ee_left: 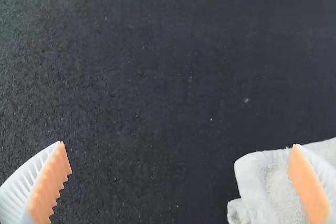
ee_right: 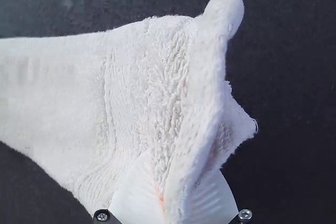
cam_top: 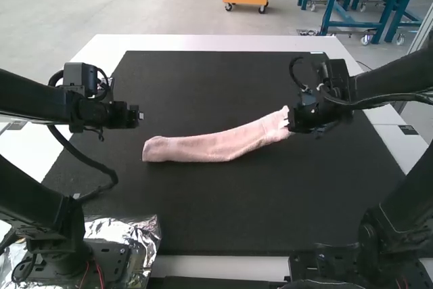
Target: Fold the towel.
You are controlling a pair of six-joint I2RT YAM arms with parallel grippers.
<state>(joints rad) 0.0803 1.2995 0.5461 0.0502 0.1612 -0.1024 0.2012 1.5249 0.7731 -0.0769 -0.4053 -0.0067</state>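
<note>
Pinching one end of one pink towel (cam_top: 210, 147) is one right hand (cam_top: 292, 124).

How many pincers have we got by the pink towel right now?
2. The left pincer is open near one end of the towel; the right pincer is closed on the cloth at the other end.

High — above, behind, forward-down | wrists — close, downward | all share towel (cam_top: 203, 148)
</note>
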